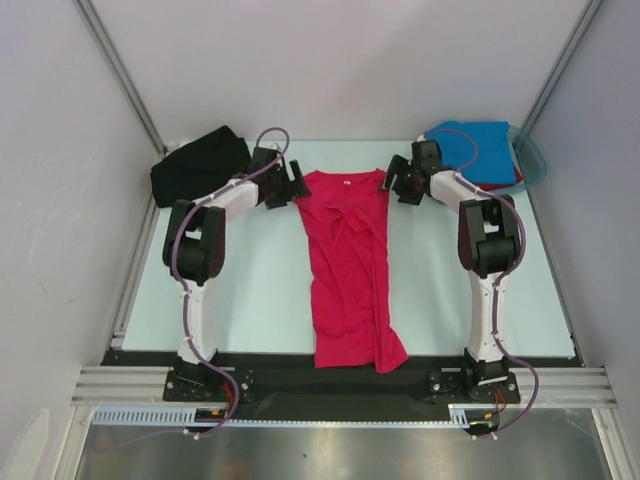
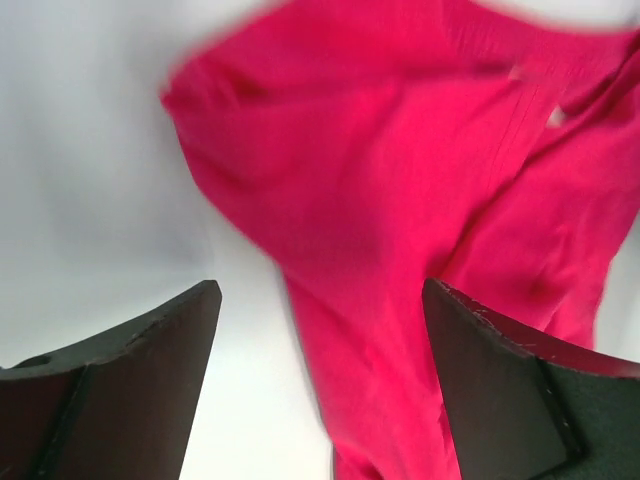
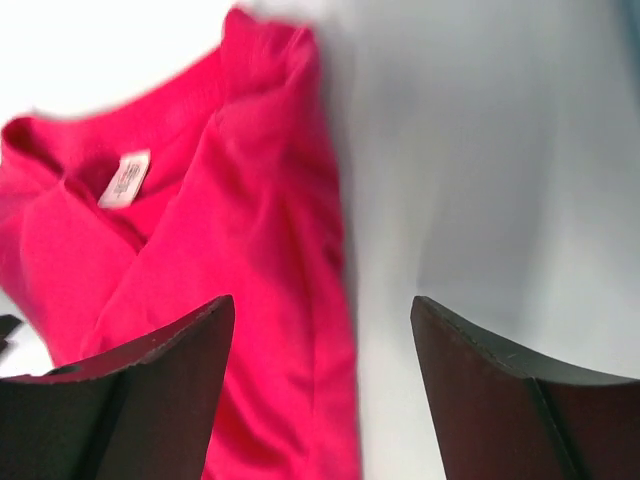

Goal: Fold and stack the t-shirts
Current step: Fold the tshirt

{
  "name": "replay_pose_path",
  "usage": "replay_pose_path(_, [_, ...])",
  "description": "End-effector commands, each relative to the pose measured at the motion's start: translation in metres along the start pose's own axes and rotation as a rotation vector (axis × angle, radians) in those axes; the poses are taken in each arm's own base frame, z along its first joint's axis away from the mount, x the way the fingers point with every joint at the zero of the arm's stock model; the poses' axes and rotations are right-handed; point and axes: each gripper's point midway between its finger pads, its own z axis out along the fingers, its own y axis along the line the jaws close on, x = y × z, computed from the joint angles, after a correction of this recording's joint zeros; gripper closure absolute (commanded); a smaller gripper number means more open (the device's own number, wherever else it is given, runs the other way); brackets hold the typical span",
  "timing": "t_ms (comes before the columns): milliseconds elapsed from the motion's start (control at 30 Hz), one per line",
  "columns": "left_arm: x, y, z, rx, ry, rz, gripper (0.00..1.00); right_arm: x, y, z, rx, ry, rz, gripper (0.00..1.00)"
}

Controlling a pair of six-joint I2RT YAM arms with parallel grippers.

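Shows the pink shirt (image 1: pixel 348 270) flat mid-table, running 12 to 6 as a narrow strip, sides seemingly folded in. Puts the left gripper (image 1: pixel 288 186) at the collar end's 9 o'clock and the right gripper (image 1: pixel 400 182) at its 3 o'clock, both with jaws apart and clamped on nothing. Suggests an early stage: crosswise folds and stacking not yet done. Places the black shirt (image 1: pixel 200 165) bunched at 10, the blue shirt (image 1: pixel 475 150) over the red shirt (image 1: pixel 503 186) in the tub (image 1: pixel 537 160) at 2.

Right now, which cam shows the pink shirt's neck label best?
Right wrist: neck label large and clear. Top external: a tiny white speck. Left wrist: blurred pink shirt, label not discernible.
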Motion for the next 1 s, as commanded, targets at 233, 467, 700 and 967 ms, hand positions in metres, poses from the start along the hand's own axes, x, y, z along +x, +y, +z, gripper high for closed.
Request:
replay_pose_path(233, [-0.035, -0.010, 0.041, 0.208, 0.036, -0.078, 0.11, 0.007, -0.001, 0.048, -0.136, 0.135, 0.027, 0.22])
replay_pose_path(467, [-0.031, -0.031, 0.069, 0.371, 0.101, -0.119, 0.22, 0.018, -0.002, 0.072, -0.175, 0.181, 0.045, 0.56])
replay_pose_path(700, [-0.039, -0.034, 0.078, 0.384, 0.096, -0.109, 0.61, 0.011, 0.011, 0.088, -0.245, 0.191, 0.035, 1.00])
replay_pose_path(967, [-0.104, -0.034, 0.076, 0.420, -0.033, -0.112, 1.00, -0.034, 0.029, 0.093, -0.337, 0.071, -0.005, 1.00])
